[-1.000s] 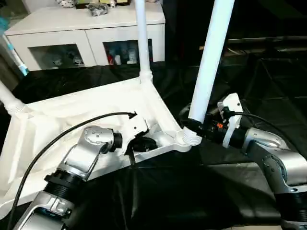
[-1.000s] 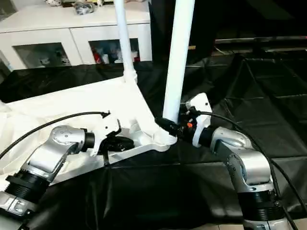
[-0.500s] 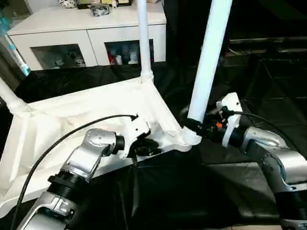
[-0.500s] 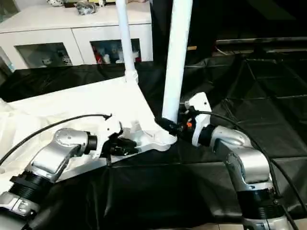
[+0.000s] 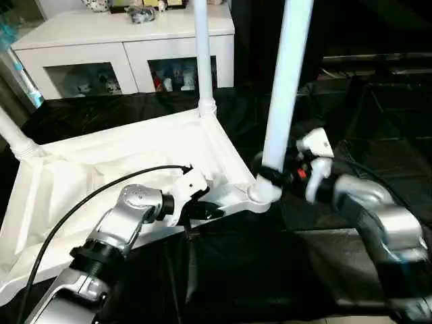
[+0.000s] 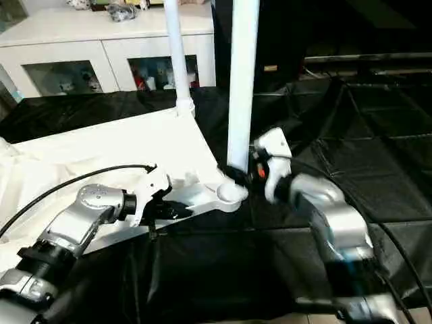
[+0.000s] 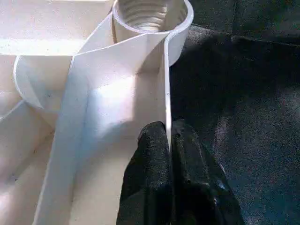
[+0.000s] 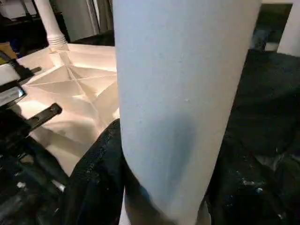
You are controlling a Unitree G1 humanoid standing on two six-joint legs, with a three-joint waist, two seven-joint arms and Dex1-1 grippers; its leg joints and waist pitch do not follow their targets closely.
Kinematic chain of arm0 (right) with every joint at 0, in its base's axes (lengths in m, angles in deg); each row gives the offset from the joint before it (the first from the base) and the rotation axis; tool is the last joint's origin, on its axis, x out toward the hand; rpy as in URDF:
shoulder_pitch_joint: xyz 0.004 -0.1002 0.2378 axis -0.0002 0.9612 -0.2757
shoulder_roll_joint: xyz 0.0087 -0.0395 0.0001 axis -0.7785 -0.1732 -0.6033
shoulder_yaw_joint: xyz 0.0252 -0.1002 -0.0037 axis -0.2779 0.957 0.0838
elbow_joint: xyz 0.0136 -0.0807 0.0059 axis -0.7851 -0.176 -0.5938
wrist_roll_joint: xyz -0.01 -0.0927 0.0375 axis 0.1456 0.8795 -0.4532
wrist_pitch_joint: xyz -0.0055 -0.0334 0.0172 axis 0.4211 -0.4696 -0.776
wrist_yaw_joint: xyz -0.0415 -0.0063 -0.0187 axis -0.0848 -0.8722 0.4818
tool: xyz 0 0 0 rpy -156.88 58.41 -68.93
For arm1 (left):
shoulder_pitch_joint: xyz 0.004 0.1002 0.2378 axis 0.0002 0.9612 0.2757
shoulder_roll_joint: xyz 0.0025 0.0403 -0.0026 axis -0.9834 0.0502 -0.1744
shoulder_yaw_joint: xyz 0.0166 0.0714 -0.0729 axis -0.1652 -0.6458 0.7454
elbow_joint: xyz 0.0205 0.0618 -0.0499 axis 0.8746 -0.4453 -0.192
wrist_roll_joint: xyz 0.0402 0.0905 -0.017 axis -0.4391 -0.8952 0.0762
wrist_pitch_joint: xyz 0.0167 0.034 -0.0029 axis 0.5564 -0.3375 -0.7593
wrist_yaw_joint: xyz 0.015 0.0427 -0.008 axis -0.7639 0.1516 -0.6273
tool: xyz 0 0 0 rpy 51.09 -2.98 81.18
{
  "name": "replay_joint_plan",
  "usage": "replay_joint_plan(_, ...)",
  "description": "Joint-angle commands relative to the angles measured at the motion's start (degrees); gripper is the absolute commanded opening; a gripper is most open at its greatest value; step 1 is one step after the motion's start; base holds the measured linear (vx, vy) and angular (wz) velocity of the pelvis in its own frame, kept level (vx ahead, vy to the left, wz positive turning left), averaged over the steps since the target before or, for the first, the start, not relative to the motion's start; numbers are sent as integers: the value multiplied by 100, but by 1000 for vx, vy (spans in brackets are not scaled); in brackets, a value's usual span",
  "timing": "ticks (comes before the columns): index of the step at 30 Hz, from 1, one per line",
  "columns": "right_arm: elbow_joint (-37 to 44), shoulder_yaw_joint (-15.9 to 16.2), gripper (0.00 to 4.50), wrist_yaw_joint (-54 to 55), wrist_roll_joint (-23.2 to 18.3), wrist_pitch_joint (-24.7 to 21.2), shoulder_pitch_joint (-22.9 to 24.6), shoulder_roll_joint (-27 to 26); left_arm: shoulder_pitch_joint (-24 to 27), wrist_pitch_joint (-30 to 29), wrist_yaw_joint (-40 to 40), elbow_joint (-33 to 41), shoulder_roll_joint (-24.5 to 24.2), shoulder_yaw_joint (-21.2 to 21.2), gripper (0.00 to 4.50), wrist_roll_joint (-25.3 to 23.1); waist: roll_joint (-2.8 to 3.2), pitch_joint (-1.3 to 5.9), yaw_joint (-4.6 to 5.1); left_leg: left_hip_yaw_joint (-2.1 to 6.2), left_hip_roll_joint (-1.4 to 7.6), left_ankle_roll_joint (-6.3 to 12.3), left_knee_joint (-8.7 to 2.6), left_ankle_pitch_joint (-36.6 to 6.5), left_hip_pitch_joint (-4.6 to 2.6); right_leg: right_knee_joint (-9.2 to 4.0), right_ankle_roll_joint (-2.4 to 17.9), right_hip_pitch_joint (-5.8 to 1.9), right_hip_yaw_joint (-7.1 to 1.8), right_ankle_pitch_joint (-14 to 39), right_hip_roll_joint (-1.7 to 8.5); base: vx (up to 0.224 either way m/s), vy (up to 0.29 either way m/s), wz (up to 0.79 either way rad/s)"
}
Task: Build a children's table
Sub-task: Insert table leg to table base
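White plastic children's table (image 5: 121,152) lying upside down on the black-cloth-draped surface (image 5: 378,142), ribbed underside up, two long white tubular legs seen standing in its rounded corner sockets. Left pincer (image 7: 169,140) pressed together on the thin rim wall just beside the near corner socket (image 7: 152,16). Right pincer (image 6: 237,177) clamped around the base of the near white leg (image 5: 283,88), which is not in its socket.

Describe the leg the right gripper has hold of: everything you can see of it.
The leg is a long, smooth white plastic-looking tube, standing nearly upright and running out of the picture's top. Its lower end is held close to the empty near corner socket of the upturned white tabletop. The right gripper is closed around it near that end, a black finger on each side.
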State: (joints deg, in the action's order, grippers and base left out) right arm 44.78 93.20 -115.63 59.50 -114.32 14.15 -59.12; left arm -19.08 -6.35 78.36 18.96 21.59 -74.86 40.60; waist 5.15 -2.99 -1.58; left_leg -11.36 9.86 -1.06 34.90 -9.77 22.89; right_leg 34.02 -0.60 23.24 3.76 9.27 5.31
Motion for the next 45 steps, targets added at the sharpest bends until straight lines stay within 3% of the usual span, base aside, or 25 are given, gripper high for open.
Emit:
replay_joint_plan(1,-108,100,188,16,80,138,-109,-60,-34,64,26,-53,26,24,0,60,-139,377,40,185,270,38,-449,-1900,-190,-521,892,-162,-208,2663,310,0,0,0)
replay_joint_plan(5,-264,161,188,-43,76,128,-199,-86,49,180,50,16,36,72,0,139,-158,388,26,176,278,89,-446,-1761,-180,-500,951,-172,-221,2467,313,0,0,0)
replay_joint_plan(6,-290,170,188,-99,48,81,-216,-96,83,214,57,39,39,91,0,166,-198,393,27,169,280,111,-448,-1701,-169,-491,965,-182,-224,2391,309,0,0,0)
replay_joint_plan(8,-315,179,188,-149,37,56,-230,-104,106,248,67,50,43,106,0,187,-186,397,11,167,282,156,-440,-1604,-165,-471,997,-186,-229,2296,316,0,0,0)
replay_joint_plan(11,-384,295,188,-281,134,91,-218,-75,219,353,84,98,52,149,0,252,-219,390,13,157,282,199,-433,-1561,-152,-475,989,-189,-230,2361,320,0,0,0)
replay_joint_plan(25,-1068,242,188,-265,185,376,-407,-286,250,505,65,20,114,236,0,277,-189,378,54,169,272,125,-439,-1750,-172,-503,921,-171,-220,2663,318,0,0,0)
replay_joint_plan(31,-1061,-180,188,-270,-148,323,-6,-389,185,517,-53,-61,130,244,0,215,-181,366,106,179,275,124,-449,-1901,-183,-539,863,-157,-225,2819,319,0,0,0)
replay_joint_plan(36,-1017,-353,188,-227,-309,322,237,-452,176,500,-29,-73,123,240,0,201,-184,386,89,169,279,178,-447,-1745,-171,-510,942,-170,-226,2603,317,0,0,0)
replay_joint_plan(37,-984,-451,188,-176,-369,379,377,-503,180,486,-13,-66,112,227,0,197,-127,380,75,163,280,173,-450,-1771,-185,-535,926,-155,-227,2629,315,0,0,0)
replay_joint_plan(39,-985,-526,188,-139,-390,445,506,-553,175,500,-12,-83,117,216,0,192,-148,393,63,167,276,179,-453,-1743,-170,-514,933,-174,-226,2562,316,0,0,0)
replay_joint_plan(41,-990,-554,188,-100,-377,516,659,-601,158,519,-12,-112,131,205,0,185,-141,386,45,164,282,179,-457,-1767,-181,-529,917,-161,-228,2626,323,0,0,0)
replay_joint_plan(42,-951,-492,188,-81,-316,566,768,-598,145,522,-10,-124,135,202,0,180,-72,385,35,180,275,154,-464,-1806,-183,-515,903,-171,-219,2679,324,0,0,0)
replay_joint_plan(45,-795,-274,188,-34,-113,690,1000,-549,112,544,-11,-159,139,199,0,159,-104,386,30,176,273,115,-478,-1897,-191,-539,841,-169,-220,2741,314,0,0,0)
